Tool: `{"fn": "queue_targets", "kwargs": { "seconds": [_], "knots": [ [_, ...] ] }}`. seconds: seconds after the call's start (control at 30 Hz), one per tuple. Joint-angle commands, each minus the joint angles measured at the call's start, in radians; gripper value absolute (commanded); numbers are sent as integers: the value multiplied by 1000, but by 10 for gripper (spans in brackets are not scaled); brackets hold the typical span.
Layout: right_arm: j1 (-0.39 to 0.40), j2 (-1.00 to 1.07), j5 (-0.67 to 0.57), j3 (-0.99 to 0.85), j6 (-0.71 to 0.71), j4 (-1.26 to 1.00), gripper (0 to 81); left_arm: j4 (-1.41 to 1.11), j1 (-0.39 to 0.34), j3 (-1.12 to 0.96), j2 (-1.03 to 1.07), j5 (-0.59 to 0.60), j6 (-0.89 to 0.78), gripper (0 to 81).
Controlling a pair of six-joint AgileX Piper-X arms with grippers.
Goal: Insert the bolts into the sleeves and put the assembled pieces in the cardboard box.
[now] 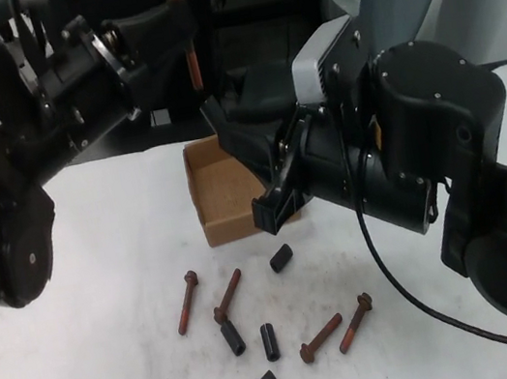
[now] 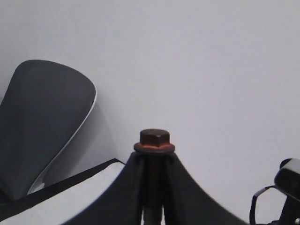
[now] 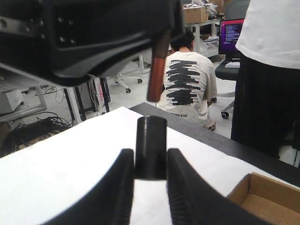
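Left gripper [image 2: 152, 164] clenched on a bolt [image 2: 154, 142], raised above the bench [image 1: 88, 307]. Right gripper [image 3: 151, 163] grasps a black sleeve [image 3: 151, 140] near the bolt's free end, not touching. Four loose bolts [image 1: 187, 302] and four loose sleeves [image 1: 233, 337] lie before the cardboard box [image 1: 229, 218].

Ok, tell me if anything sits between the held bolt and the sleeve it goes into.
Nothing visible does. The bolt in the left gripper hangs clear of the sleeve in the right gripper. Only open air shows between the bolt's tip and the sleeve's open end.
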Motion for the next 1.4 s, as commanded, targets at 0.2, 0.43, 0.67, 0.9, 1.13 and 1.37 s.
{"fn": "queue_targets", "kwargs": {
  "seconds": [0.2,0.43,0.67,0.9,1.13,1.37],
  "knots": [
    [-15,-4,14,-10,-6,-9,8,-31,-12,-10,-1,3,-3,3],
    [-15,-4,5,-10,5,-11,8,30,9,-10,-1,-5,37,3],
    [-15,-4,-34,-10,24,-83,8,29,9,-10,-1,-16,37,3],
    [-15,-4,-34,-10,30,-57,8,29,9,-10,-1,-31,37,3],
    [-15,-4,-31,-10,30,-17,8,-15,9,-10,-1,-66,-10,3],
    [-15,-4,101,-10,103,-131,8,-48,9,-10,-1,-81,-37,3]
  ]
}}
